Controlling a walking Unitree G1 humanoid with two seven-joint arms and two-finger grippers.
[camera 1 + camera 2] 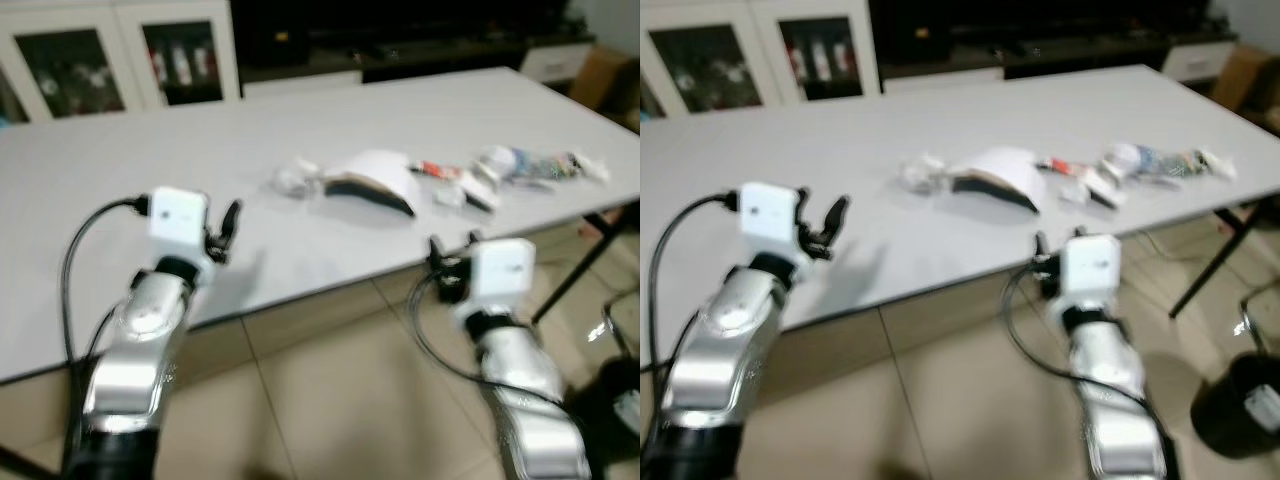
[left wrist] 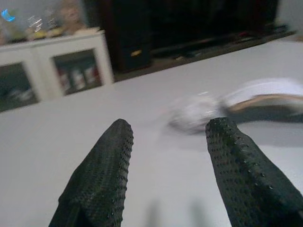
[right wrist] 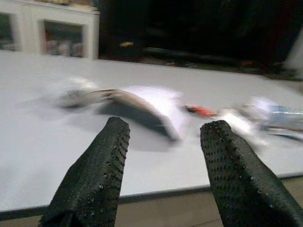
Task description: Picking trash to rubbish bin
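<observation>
We had nothing picked yet: left gripper (image 1: 228, 232) and right gripper (image 3: 163, 156) both spread empty, trash (image 1: 375, 182) on the table (image 1: 120, 180), bin (image 1: 1238, 405) waiting.

left claw (image 2: 165, 156) spread, right claw (image 3: 161, 161) spread, both arms forward

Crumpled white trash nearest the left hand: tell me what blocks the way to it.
Nothing visible does. The left hand is open above bare white table, and the crumpled white trash lies ahead of it, beside the curved white piece.
</observation>
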